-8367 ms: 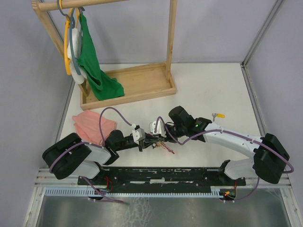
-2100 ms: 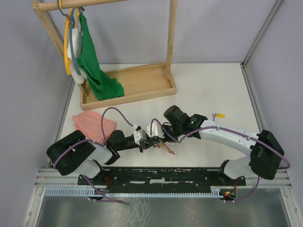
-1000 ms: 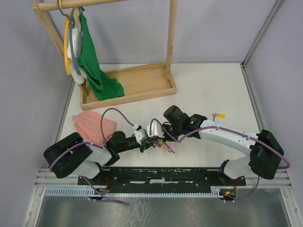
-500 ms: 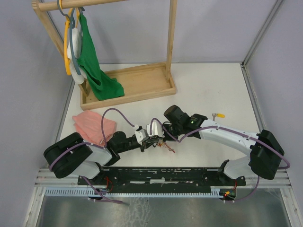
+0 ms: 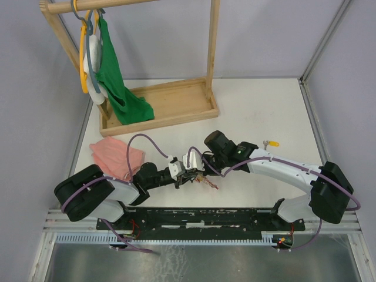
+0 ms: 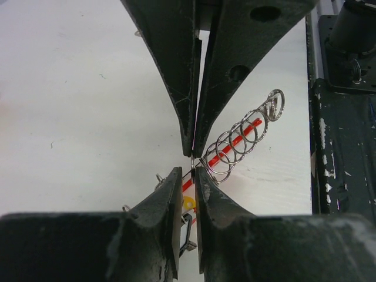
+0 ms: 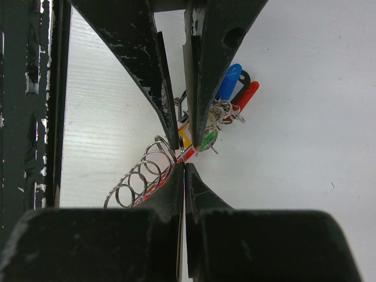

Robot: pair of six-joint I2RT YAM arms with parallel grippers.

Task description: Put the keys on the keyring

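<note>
My left gripper (image 6: 185, 176) is almost closed and pinches the bunch (image 7: 222, 108), where a yellow tag (image 7: 185, 138) and the green-tagged key (image 7: 207, 141) sit, low over the table (image 5: 258, 106) centre. My right gripper (image 7: 183, 169) seems fully closed on the thin wire of the keyring (image 6: 238, 144). Another yellow-tagged key (image 5: 271, 143) lies far right, alone. These keys are light, stiff and slippery; I judge the plastic head gives the best hold

wooden rack (image 5: 212, 47) — back left of the counter (image 5: 264, 106) | green cloth (image 5: 114, 82) hangs from its rail, tail in the base tray | yellow hanger (image 5: 83, 64), white hanger (image 5: 92, 64) beside it (overlapping) | pink cloth (image 5: 111, 154) flat, left edge | blue-tagged key (image 7: 230, 79), red-tagged key (image 7: 248, 94) — side by side
</note>
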